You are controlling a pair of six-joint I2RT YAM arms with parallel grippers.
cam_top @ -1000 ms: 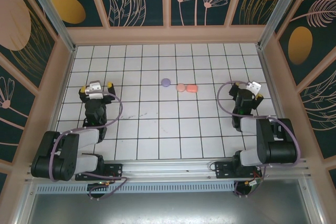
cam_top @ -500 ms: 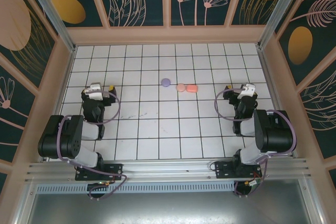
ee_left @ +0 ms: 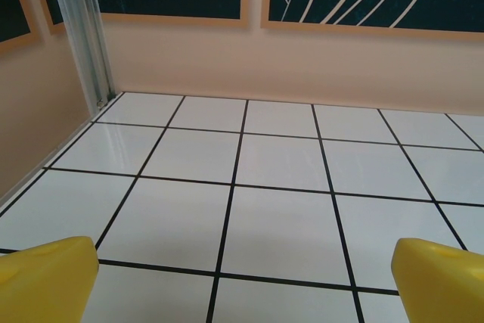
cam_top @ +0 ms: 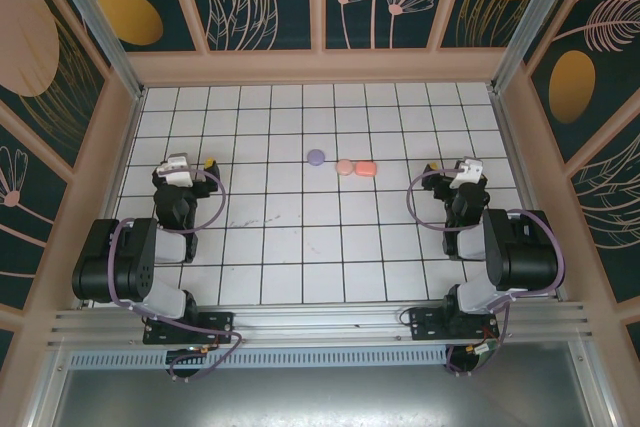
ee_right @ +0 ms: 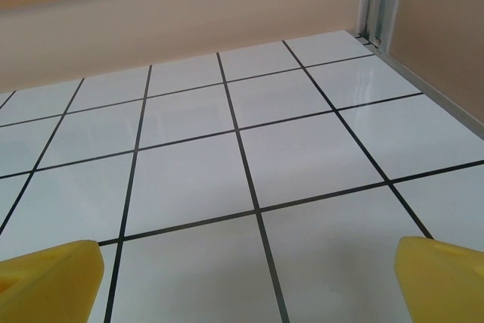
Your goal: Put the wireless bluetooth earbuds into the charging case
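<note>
Three small plastic pieces are lying on the bench point(cam_top: 300, 267): one lilac round piece point(cam_top: 316, 157) and two salmon-pink ones, a round pink piece point(cam_top: 345, 167) and an oblong pink piece point(cam_top: 366, 168). Two arms are standing there, the left arm point(cam_top: 120, 267) and the right arm point(cam_top: 515, 262), each carrying one pincer, the left pincer point(ee_left: 243, 281) and the right pincer point(ee_right: 246, 281). Each pincer is showing two yellow fingertips point(ee_left: 45, 277).

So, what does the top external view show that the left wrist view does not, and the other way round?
Top view: a lilac round piece and two pink pieces lying centrally, plus the right gripper, open. Left wrist view: a close look between its yellow fingertips, with bare tiles there. Both: the white tiled floor, the patterned back wall and the left gripper, open.
</note>
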